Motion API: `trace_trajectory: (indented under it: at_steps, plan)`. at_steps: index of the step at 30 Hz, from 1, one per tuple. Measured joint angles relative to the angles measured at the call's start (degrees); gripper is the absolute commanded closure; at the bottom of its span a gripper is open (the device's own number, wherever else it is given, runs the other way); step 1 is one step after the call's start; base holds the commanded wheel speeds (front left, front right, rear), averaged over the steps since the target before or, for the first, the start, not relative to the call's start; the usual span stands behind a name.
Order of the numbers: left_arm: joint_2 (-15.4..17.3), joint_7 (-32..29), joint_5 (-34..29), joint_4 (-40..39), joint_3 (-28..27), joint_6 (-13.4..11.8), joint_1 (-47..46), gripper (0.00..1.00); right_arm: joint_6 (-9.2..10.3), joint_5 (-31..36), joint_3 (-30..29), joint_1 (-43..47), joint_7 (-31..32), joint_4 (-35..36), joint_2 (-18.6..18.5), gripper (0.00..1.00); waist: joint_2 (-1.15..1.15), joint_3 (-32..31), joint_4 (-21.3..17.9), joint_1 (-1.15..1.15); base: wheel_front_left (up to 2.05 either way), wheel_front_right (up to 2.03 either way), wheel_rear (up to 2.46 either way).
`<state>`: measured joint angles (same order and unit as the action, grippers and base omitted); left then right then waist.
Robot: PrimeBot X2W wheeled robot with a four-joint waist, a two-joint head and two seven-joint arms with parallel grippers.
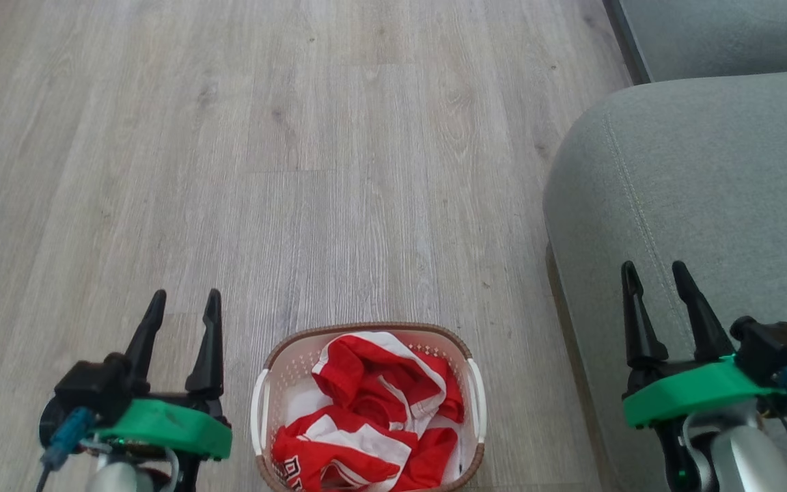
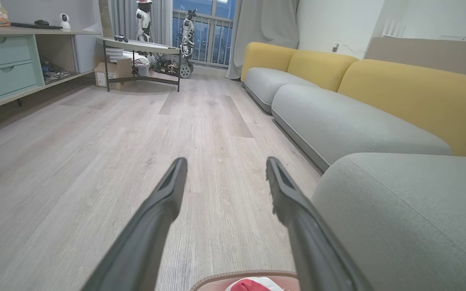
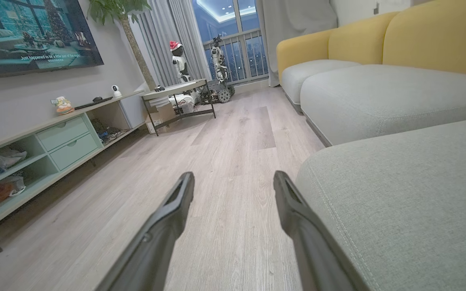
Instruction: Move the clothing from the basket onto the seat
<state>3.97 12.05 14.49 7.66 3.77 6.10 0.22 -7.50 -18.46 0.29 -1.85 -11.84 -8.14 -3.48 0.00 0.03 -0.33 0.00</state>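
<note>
Red clothing [image 1: 373,410] with white stripes lies bunched in the beige basket [image 1: 260,403] on the floor at the bottom centre of the head view. The grey-green seat [image 1: 708,198] fills the right side. My left gripper [image 1: 185,301] hangs open to the left of the basket, nothing between its fingers. My right gripper [image 1: 653,273] stands open above the seat's near part, also empty. In the left wrist view the basket's brown rim [image 2: 241,277] and a bit of the clothing [image 2: 253,285] peek in at the bottom edge between the open left gripper [image 2: 225,165]. The right gripper [image 3: 233,180] points along the seat's edge [image 3: 399,190].
Pale wood floor [image 1: 298,171] stretches ahead and to the left. A second grey cushion [image 2: 338,117] with yellow backrests [image 2: 415,89] continues the sofa. A low cabinet [image 3: 55,149] lines the left wall, and a small table [image 2: 144,46] stands near the window.
</note>
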Motion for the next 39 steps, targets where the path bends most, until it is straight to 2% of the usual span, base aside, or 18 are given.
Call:
trace_trajectory:
  at_steps: [15, 39]
  plan:
    - [0.02, 2.23, -10.39, -1.49, 0.88, 0.44, 0.01, 0.00, 0.00, 9.57, 0.09, 0.00, -2.59, 1.68, 0.01, 0.00, 0.00, 0.11, 0.00, 0.00, 0.00, 0.00, 0.00]
    - [-0.10, 2.23, -10.40, -0.43, 0.02, 0.53, -0.01, 0.00, 0.00, 9.84, 0.71, -0.23, -2.63, 1.68, 0.08, 0.00, 0.00, 1.30, -1.51, 0.00, 0.00, 0.00, 0.00]
